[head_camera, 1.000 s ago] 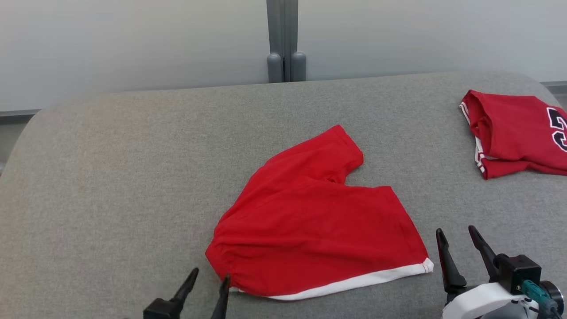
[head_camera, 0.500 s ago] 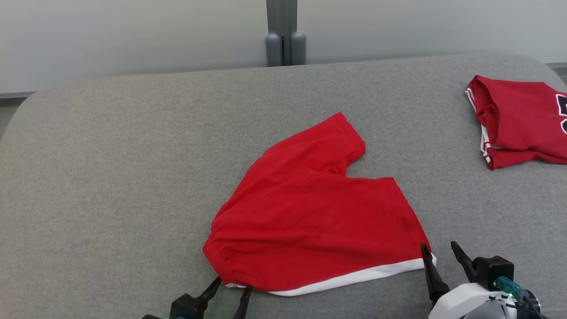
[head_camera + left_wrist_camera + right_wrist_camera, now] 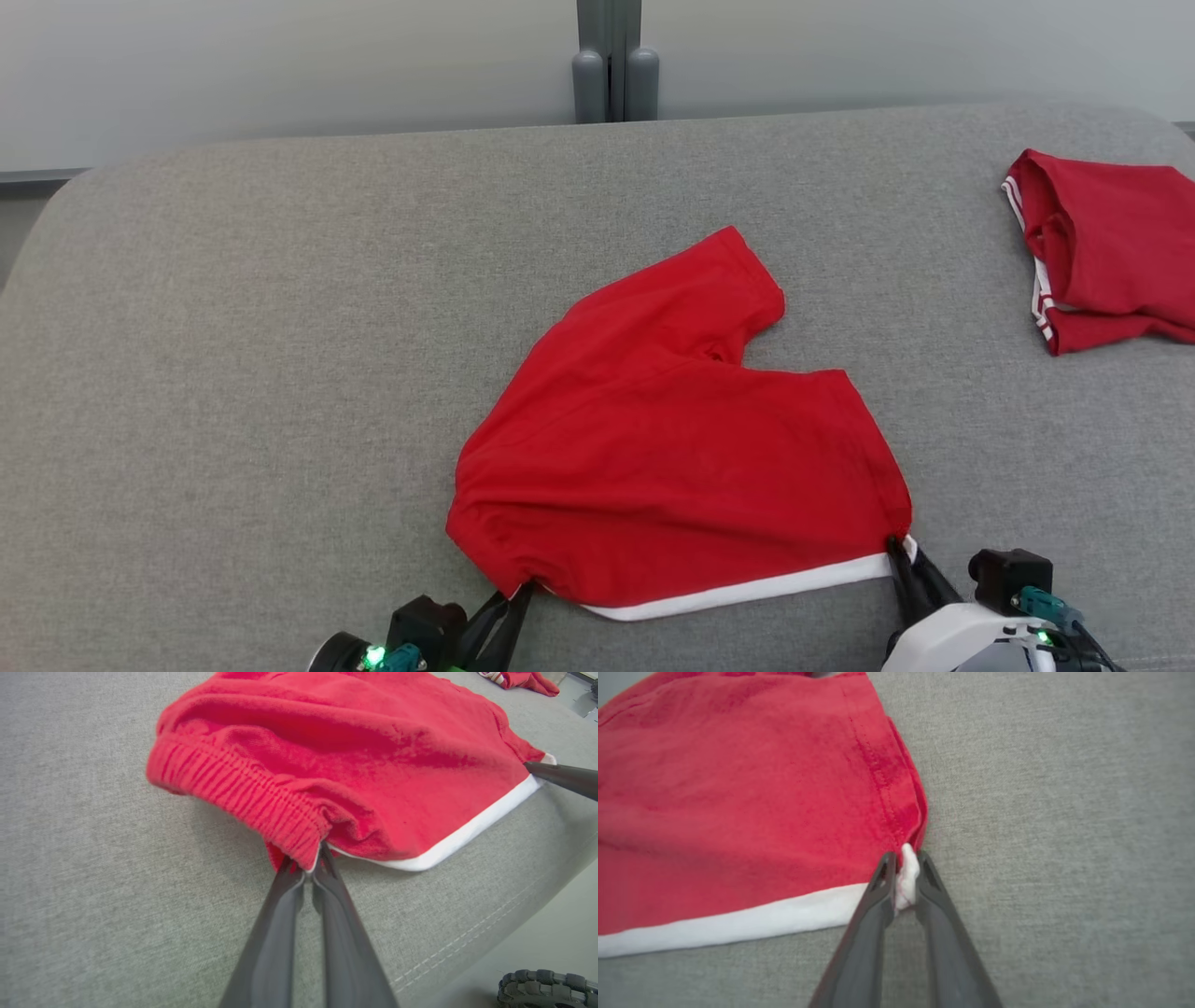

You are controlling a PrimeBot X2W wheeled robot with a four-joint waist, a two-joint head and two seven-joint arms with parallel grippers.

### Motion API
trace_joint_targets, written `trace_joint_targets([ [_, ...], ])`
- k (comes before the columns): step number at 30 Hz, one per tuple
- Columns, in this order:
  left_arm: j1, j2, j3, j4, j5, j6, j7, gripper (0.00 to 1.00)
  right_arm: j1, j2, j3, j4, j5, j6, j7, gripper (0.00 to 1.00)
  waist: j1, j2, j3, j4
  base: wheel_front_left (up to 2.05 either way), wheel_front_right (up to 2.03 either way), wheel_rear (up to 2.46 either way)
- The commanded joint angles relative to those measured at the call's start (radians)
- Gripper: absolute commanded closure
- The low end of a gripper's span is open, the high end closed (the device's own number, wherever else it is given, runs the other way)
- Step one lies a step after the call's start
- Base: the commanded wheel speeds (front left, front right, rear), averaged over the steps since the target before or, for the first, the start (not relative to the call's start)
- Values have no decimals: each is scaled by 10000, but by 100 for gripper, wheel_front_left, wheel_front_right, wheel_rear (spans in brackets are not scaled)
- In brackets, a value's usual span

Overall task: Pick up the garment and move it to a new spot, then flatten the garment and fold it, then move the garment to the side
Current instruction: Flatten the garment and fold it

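Observation:
The garment (image 3: 672, 448) is a pair of red shorts with a white side stripe, lying on the grey cushioned surface (image 3: 233, 373). My left gripper (image 3: 518, 595) is shut on the near left corner, at the ribbed elastic waistband (image 3: 261, 798); in the left wrist view that gripper (image 3: 309, 858) pinches the red fabric (image 3: 355, 756). At the near right corner my right gripper (image 3: 904, 553) is shut on the hem. In the right wrist view this gripper (image 3: 906, 870) clamps a bunch of white stripe beside the red cloth (image 3: 738, 788).
A second red garment (image 3: 1111, 247) with white trim lies at the far right of the surface. A grey post (image 3: 614, 61) stands behind the surface's back edge. The surface's front edge, the floor and a wheel (image 3: 546, 989) appear in the left wrist view.
Both grippers moved down to the garment's near corners and closed on them. The head camera shifted, so the whole scene sits differently in the picture.

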Motion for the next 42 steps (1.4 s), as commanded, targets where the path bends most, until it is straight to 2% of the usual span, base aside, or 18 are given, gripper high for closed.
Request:
trace_joint_targets([
  [1,68,123,-6,-92,-2,-26,3,100,9,64,89,92,140,-25,39,100,0,0,-7,4,0,0,0],
  [5,278,325,-37,-756,66,-27,3,100,70,-22,57,-489,468,-24,28,100,0,0,8,52,0,0,0],
  [10,148,505,388,-1851,83,-27,3,100,134,-153,-58,-1532,859,-24,22,100,0,0,51,101,0,0,0],
  [14,-373,662,626,-2652,13,-27,1,100,-382,-366,265,-2317,947,-22,18,100,0,0,163,-35,0,0,0],
  [18,-1477,984,416,-2961,-98,-27,12,100,-1299,-658,597,-2676,1106,-22,12,100,0,0,433,-209,0,0,0],
  [25,-4963,1859,-91,-2702,-898,-16,540,100,-4494,-1318,1082,-2230,1496,-22,153,100,0,0,1460,-443,0,0,0],
  [30,-8201,2391,-605,-2132,-1670,-13,1102,100,-7509,-1603,1124,-1266,1747,-22,422,100,0,0,2530,-524,0,0,0],
  [34,-10674,2328,-591,-1169,-2687,-7,1380,100,-10008,-1713,1134,-311,1859,-22,727,100,0,0,3273,-520,0,0,0],
  [38,-12816,2197,-969,-81,-3040,-7,1244,100,-12188,-1576,1001,626,1931,-22,800,100,0,0,3704,-550,0,0,0],
  [42,-14285,1988,-1421,746,-3404,-9,841,100,-13745,-1457,1103,1342,1794,-22,573,100,0,0,3848,-561,0,0,0],
])
